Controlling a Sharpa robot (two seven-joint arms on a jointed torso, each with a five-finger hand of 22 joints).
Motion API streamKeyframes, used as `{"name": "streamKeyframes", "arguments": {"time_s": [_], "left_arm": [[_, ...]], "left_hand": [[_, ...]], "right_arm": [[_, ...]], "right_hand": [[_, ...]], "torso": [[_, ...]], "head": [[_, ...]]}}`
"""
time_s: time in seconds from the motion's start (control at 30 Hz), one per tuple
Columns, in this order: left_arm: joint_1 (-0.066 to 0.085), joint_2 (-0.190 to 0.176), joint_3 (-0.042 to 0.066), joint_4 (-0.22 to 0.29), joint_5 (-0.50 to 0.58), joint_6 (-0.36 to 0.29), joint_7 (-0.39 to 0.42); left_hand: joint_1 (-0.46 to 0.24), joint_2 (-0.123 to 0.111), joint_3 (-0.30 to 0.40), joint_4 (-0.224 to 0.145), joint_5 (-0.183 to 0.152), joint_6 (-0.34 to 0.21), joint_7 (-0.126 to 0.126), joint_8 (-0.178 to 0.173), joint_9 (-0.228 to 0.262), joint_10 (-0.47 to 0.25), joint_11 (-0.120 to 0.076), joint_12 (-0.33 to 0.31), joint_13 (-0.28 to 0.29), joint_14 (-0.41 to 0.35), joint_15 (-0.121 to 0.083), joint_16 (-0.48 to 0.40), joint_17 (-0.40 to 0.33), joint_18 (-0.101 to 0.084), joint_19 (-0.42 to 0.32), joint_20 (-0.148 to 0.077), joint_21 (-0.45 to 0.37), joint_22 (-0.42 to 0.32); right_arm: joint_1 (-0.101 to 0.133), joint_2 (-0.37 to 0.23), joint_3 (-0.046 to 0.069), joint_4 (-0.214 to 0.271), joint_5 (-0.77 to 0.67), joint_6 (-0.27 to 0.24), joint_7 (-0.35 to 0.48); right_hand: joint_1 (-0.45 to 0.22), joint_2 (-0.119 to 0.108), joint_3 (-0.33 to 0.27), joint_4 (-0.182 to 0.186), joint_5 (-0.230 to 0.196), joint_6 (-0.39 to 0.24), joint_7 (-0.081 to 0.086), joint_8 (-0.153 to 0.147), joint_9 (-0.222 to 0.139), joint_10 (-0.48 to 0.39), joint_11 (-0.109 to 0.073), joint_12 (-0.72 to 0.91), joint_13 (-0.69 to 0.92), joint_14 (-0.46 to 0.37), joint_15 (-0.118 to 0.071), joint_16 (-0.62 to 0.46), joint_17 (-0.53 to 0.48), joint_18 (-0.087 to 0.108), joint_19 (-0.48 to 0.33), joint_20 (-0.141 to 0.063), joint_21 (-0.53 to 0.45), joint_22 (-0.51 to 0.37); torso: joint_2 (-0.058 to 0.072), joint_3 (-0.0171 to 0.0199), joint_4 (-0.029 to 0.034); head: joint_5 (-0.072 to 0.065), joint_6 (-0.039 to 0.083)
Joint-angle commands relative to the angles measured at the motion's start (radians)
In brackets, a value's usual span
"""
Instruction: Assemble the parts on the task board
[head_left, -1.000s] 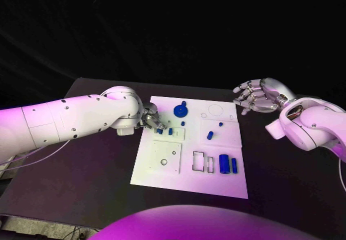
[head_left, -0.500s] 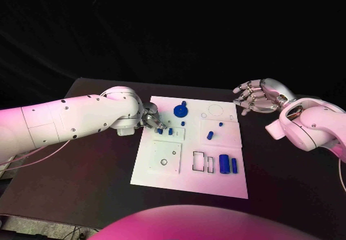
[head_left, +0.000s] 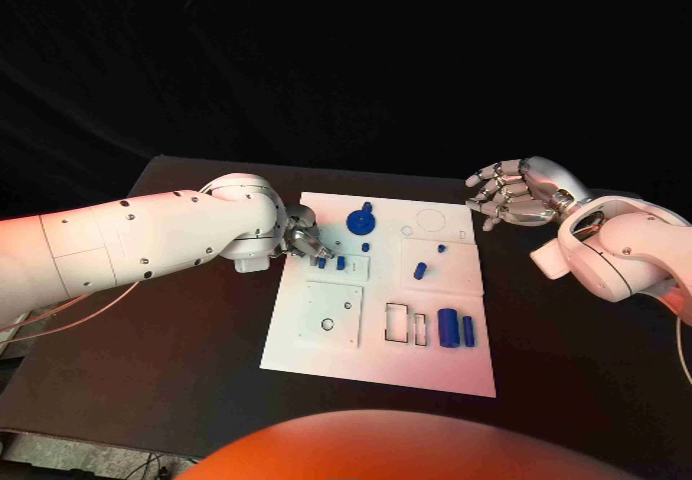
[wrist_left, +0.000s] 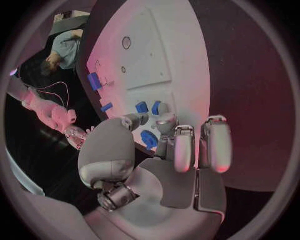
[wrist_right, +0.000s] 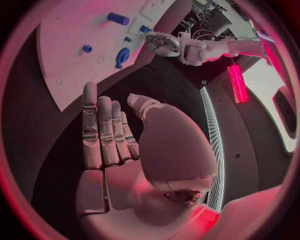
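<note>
Practically nothing has moved over the last second: the left hand stays at the task board's far-left edge, fingers pinching a small blue part beside one seated blue peg. The right hand still hovers empty, fingers spread, off the far-right corner. Insertion seems stalled or very fine.

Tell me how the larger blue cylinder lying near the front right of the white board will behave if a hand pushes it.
The blue cylinder lies on its side on the flat white board, so it would probably roll under a sideways push. It looks like smooth, rigid plastic, so likely stiff, light and a bit slippery. A smaller cylinder beside it might get knocked.
</note>
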Motion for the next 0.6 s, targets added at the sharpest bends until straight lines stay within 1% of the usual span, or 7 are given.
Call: {"name": "streamKeyframes", "arguments": {"time_s": [0.03,0.23,0.37,0.43,0.53,0.57,0.6], "left_arm": [[0.000,0.000,0.001,0.002,0.003,-0.002,-0.002],[0.000,-0.005,0.003,0.001,0.000,-0.008,-0.002],[0.000,-0.014,0.007,0.010,-0.003,-0.029,0.005],[0.000,-0.020,0.011,0.018,-0.004,-0.055,0.014],[0.000,-0.030,0.021,0.028,-0.004,-0.102,0.038],[0.000,-0.036,0.027,0.034,0.001,-0.138,0.066],[0.001,-0.040,0.031,0.038,0.008,-0.166,0.094]], "left_hand": [[0.001,0.009,-0.007,-0.001,0.003,0.005,-0.001,-0.002,-0.001,0.005,-0.003,0.005,-0.002,0.094,-0.008,0.002,0.237,-0.019,0.005,-0.009,0.004,-0.001],[0.001,0.009,-0.007,-0.001,0.003,0.005,-0.001,-0.002,-0.001,0.005,-0.003,0.004,-0.003,0.094,-0.008,0.002,0.237,-0.019,0.005,-0.009,0.004,-0.001],[0.002,0.009,-0.008,-0.001,0.003,0.004,-0.001,-0.002,-0.001,0.004,-0.003,0.003,-0.004,0.094,-0.009,0.001,0.236,-0.019,0.004,-0.009,0.003,-0.002],[0.006,0.006,-0.011,-0.002,0.003,0.002,-0.001,-0.003,-0.002,0.000,-0.003,-0.002,-0.012,0.092,-0.009,-0.002,0.230,-0.017,0.002,-0.010,-0.001,-0.009],[0.015,-0.010,-0.033,0.000,0.002,-0.015,0.004,-0.011,-0.004,-0.015,0.000,-0.017,-0.034,0.087,-0.007,-0.012,0.215,-0.014,-0.005,-0.009,-0.011,-0.024],[0.028,-0.019,-0.057,0.001,0.006,-0.030,0.009,-0.014,-0.004,-0.046,0.006,-0.049,-0.080,0.078,-0.003,-0.030,0.189,-0.006,-0.023,-0.006,-0.040,-0.068],[0.050,-0.026,-0.074,0.003,0.008,-0.052,0.019,-0.019,-0.006,-0.094,0.014,-0.098,-0.148,0.066,0.003,-0.054,0.155,0.005,-0.048,0.000,-0.081,-0.125]], "right_arm": [[-0.001,0.001,0.000,0.000,-0.002,0.015,0.005],[-0.001,0.000,0.000,0.000,-0.002,0.015,0.005],[-0.001,0.000,0.000,0.000,-0.002,0.015,0.005],[-0.001,0.000,0.000,0.000,-0.002,0.015,0.005],[-0.001,-0.001,0.000,-0.001,-0.002,0.014,0.006],[-0.001,-0.001,0.000,-0.002,-0.002,0.014,0.006],[-0.001,-0.001,0.000,-0.003,-0.002,0.014,0.006]], "right_hand": [[-0.010,0.001,-0.004,0.000,0.006,-0.002,0.056,0.005,-0.001,0.007,-0.001,-0.004,-0.001,0.009,0.000,-0.006,-0.001,0.010,0.002,0.001,-0.007,-0.001],[-0.010,0.001,-0.004,0.000,0.006,-0.002,0.056,0.005,-0.001,0.007,-0.001,-0.004,-0.001,0.009,0.000,-0.006,-0.001,0.010,0.002,0.001,-0.007,-0.001],[-0.010,0.001,-0.004,0.000,0.006,-0.002,0.056,0.005,-0.001,0.007,-0.001,-0.004,-0.001,0.009,0.000,-0.006,-0.001,0.010,0.002,0.001,-0.007,-0.001],[-0.010,0.001,-0.004,0.000,0.006,-0.002,0.056,0.005,-0.001,0.007,-0.001,-0.004,-0.001,0.009,0.000,-0.006,-0.001,0.010,0.002,0.001,-0.007,-0.001],[-0.010,0.001,-0.004,0.000,0.006,-0.002,0.056,0.005,-0.001,0.007,-0.001,-0.004,-0.001,0.009,0.000,-0.006,-0.001,0.010,0.002,0.001,-0.007,-0.001],[-0.010,0.001,-0.004,0.000,0.006,-0.002,0.056,0.005,-0.001,0.007,-0.001,-0.004,-0.001,0.009,0.000,-0.006,-0.001,0.010,0.002,0.001,-0.007,-0.001],[-0.010,0.001,-0.004,0.000,0.006,-0.002,0.056,0.005,-0.001,0.007,-0.001,-0.004,-0.001,0.009,0.000,-0.006,-0.001,0.010,0.002,0.001,-0.007,-0.001]], "torso": [[0.000,-0.0001,0.0001],[0.000,-0.0001,-0.0002],[0.000,-0.0007,-0.0006],[0.000,-0.0007,-0.0003],[0.000,-0.0004,-0.0006],[-0.001,-0.0001,-0.0010],[0.000,0.0001,-0.0012]], "head": [[-0.001,0.000],[-0.001,0.000],[-0.003,0.000],[-0.005,0.000],[-0.006,0.000],[-0.007,0.000],[-0.008,0.000]]}}
